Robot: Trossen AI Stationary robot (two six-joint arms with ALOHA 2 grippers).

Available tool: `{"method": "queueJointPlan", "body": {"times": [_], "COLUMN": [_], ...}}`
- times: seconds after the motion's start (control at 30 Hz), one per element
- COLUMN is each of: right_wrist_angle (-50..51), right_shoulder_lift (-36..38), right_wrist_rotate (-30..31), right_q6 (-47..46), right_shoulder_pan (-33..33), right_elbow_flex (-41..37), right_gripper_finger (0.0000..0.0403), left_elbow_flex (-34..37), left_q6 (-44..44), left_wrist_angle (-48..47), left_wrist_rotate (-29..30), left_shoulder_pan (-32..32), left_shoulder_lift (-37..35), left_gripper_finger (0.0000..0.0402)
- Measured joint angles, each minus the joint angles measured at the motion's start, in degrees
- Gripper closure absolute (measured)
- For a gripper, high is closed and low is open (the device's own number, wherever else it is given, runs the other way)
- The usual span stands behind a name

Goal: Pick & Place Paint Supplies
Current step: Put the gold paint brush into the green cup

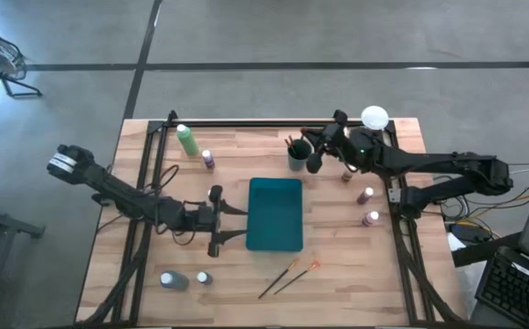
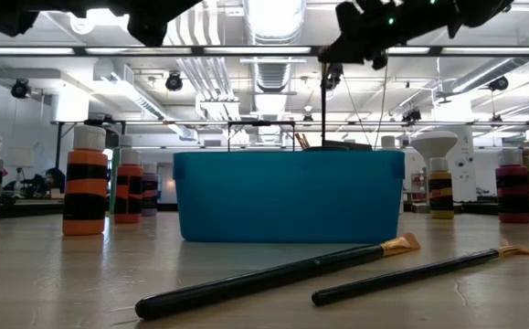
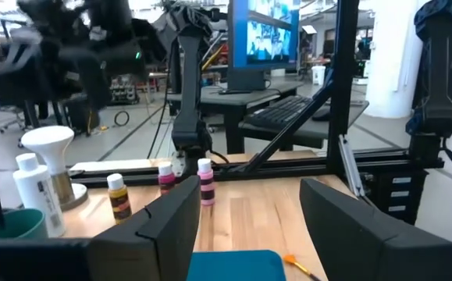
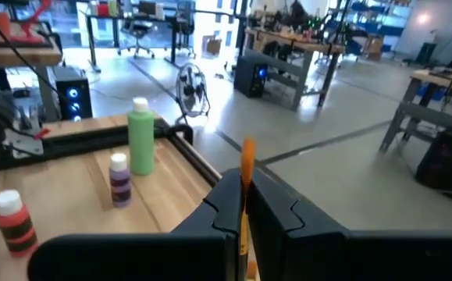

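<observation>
Your left gripper (image 1: 237, 225) sits at the left edge of the teal tray (image 1: 275, 214), fingers spread, nothing between them; the left wrist view shows the gap clear with the tray's far edge just below. Your right gripper (image 1: 312, 146) is up at the far side of the table over the dark cup (image 1: 298, 157), fingers pressed together and pinching a thin brush with orange bristles (image 4: 247, 168); the right wrist view shows the bristle end clamped between the two pads, standing upright. The cup has other brush handles sticking out of it. Two more brushes (image 1: 287, 277) lie loose on the wood in front of the tray, side by side, angled, tips toward the right; in the low view they lie nearest the camera with the tray behind. The light-green bottle (image 1: 186, 139) stands at the far left corner, with a small purple bottle (image 1: 208, 159) just beside it. Two small bottles (image 1: 187, 279) stand at the near left. On the right side, three small bottles (image 1: 365, 196) stand in a loose line between the tray and the right arm's frame. The white-domed object (image 1: 375, 117) stands at the far right, close to the right arm. Tray looks empty from above.
</observation>
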State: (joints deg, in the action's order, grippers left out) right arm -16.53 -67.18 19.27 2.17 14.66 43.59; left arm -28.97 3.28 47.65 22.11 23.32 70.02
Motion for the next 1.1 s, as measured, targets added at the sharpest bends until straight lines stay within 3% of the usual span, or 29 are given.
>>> {"method": "queueJointPlan", "body": {"times": [0.5,0.73,1.1], "right_wrist_angle": [-3.0,-9.5,-9.6], "right_shoulder_lift": [-9.0,-9.7,-9.6], "right_wrist_rotate": [-0.2,-0.2,-1.3], "right_q6": [-3.0,-5.7,-8.0], "right_shoulder_pan": [1.6,2.9,3.5], "right_elbow_flex": [-2.2,-8.0,-10.0], "right_gripper_finger": [0.0394,0.0394,0.0394], "left_elbow_flex": [0.1,0.2,0.1], "left_q6": [0.6,-0.7,-0.7], "left_wrist_angle": [0.1,-0.6,-0.5], "left_wrist_rotate": [0.0,-0.1,-0.1], "left_shoulder_pan": [0.1,0.1,0.1], "left_shoulder_lift": [-0.1,-0.1,-0.1], "left_gripper_finger": [0.0177,0.0177,0.0177]}}
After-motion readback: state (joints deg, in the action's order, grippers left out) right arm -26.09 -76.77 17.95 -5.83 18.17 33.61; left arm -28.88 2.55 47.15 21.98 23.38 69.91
